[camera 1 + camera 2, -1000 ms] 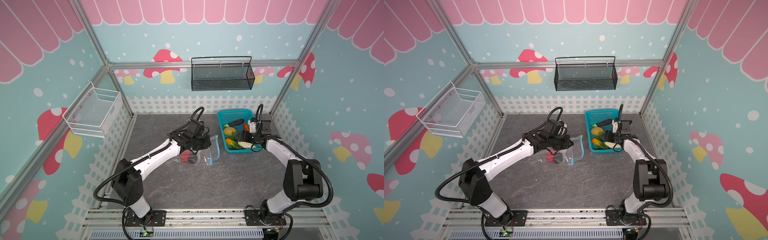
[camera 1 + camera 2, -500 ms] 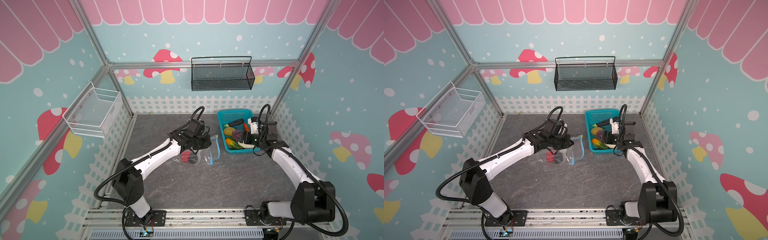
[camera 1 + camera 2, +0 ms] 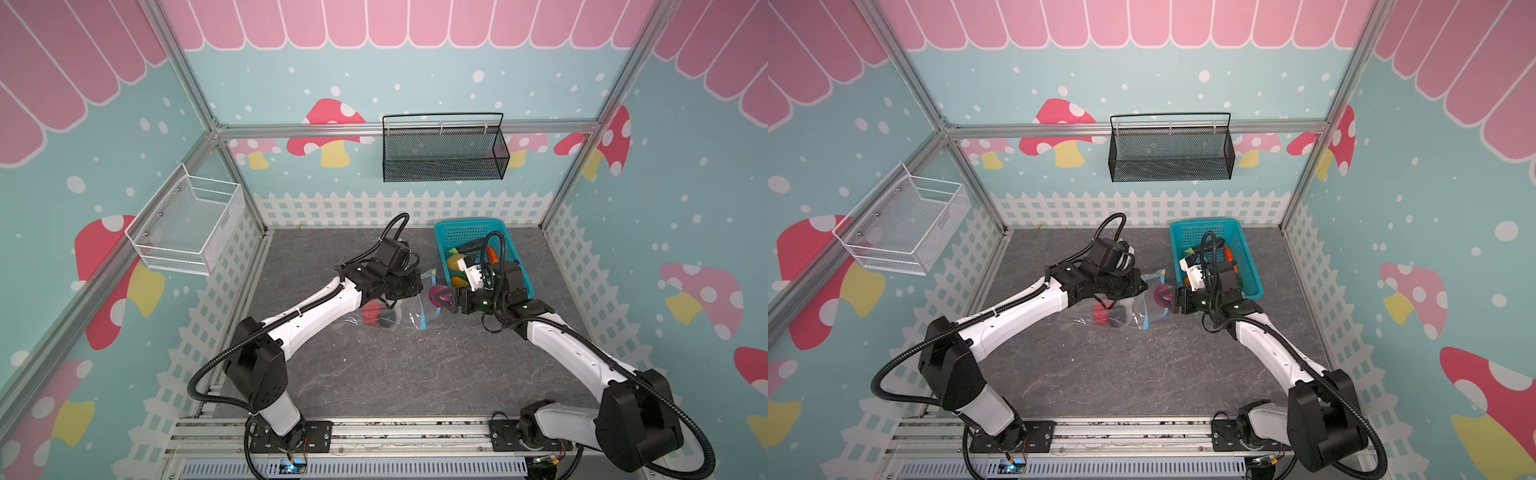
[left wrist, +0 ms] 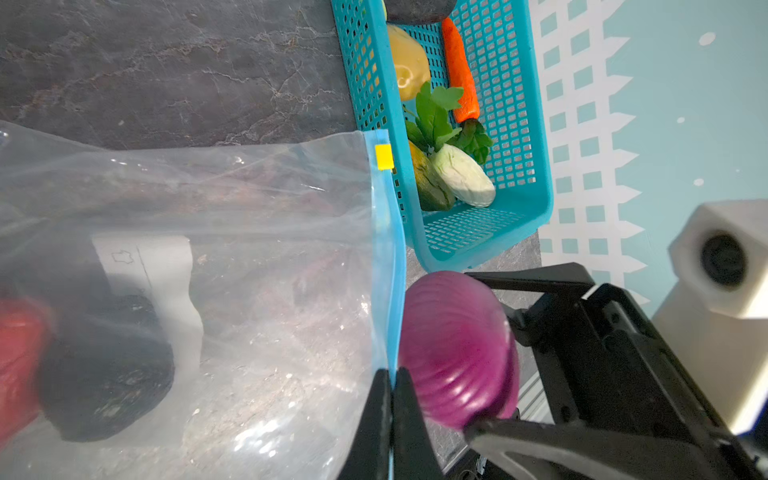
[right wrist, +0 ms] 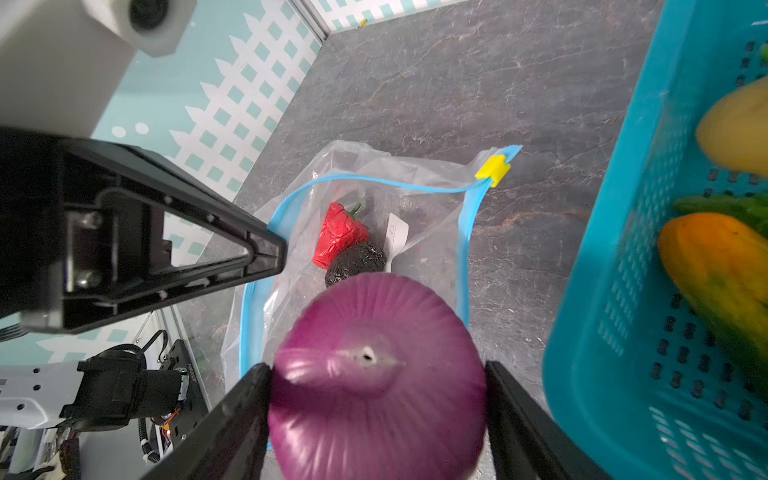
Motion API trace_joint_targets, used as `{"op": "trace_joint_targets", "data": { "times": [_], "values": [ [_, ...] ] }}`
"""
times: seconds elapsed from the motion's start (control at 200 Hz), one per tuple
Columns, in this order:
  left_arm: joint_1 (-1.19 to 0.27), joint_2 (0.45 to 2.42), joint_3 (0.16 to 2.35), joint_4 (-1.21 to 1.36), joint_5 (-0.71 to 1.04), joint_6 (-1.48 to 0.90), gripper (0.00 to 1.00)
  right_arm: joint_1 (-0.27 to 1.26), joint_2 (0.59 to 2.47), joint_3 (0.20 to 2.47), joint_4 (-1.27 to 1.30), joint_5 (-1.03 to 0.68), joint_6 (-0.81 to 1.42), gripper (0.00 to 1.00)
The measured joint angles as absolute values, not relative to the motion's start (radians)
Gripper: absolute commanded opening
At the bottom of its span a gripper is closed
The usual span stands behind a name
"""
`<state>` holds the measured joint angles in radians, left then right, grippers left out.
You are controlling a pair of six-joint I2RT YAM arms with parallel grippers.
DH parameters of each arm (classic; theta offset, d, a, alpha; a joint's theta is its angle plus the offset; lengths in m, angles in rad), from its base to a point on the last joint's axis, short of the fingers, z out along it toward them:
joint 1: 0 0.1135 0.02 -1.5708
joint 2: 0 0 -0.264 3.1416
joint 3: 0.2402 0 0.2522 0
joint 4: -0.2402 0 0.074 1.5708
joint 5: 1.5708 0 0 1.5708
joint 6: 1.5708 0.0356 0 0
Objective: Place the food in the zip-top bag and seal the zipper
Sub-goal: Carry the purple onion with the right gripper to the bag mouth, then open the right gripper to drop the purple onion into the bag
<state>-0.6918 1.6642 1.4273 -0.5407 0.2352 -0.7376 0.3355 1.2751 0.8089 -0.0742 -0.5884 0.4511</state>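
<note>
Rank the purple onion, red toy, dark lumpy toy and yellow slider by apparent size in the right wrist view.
1. purple onion, though it is nearest the camera.
2-3. red toy and dark lumpy toy: similar; the dark one is partly hidden, so unranked.
4. yellow slider.

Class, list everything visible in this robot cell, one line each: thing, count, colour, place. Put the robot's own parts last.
zip-top bag: 1, clear, open on the table
zipper: 1, light blue, bag's mouth
slider: 1, yellow, zipper's end
red piece: 1, red, inside bag
dark lumpy piece: 1, black, inside bag
purple onion: 1, purple, at bag's mouth
lattice basket: 1, turquoise, beside bag
carrot: 1, orange, in lattice basket
yellow piece: 1, yellow, in lattice basket
radish: 1, white with green leaves, in lattice basket
papaya-like piece: 1, orange-green, in lattice basket
wire basket: 1, black, back wall
mesh basket: 1, white, left wall
left gripper: 1, black, fingers shut on zipper
right gripper: 1, black, fingers shut on purple onion
</note>
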Motion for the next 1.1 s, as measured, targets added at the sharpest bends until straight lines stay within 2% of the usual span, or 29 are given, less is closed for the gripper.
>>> {"op": "trace_joint_targets", "data": {
  "times": [0.545,1.1],
  "values": [
    [-0.695,1.625,1.427,-0.541,0.224,-0.737,0.0,0.401,1.411,0.809,-0.029,-0.56,0.457,0.64],
    [-0.696,1.624,1.427,-0.541,0.221,-0.737,0.0,0.414,1.453,0.821,-0.033,-0.529,0.45,0.79]
  ]
}}
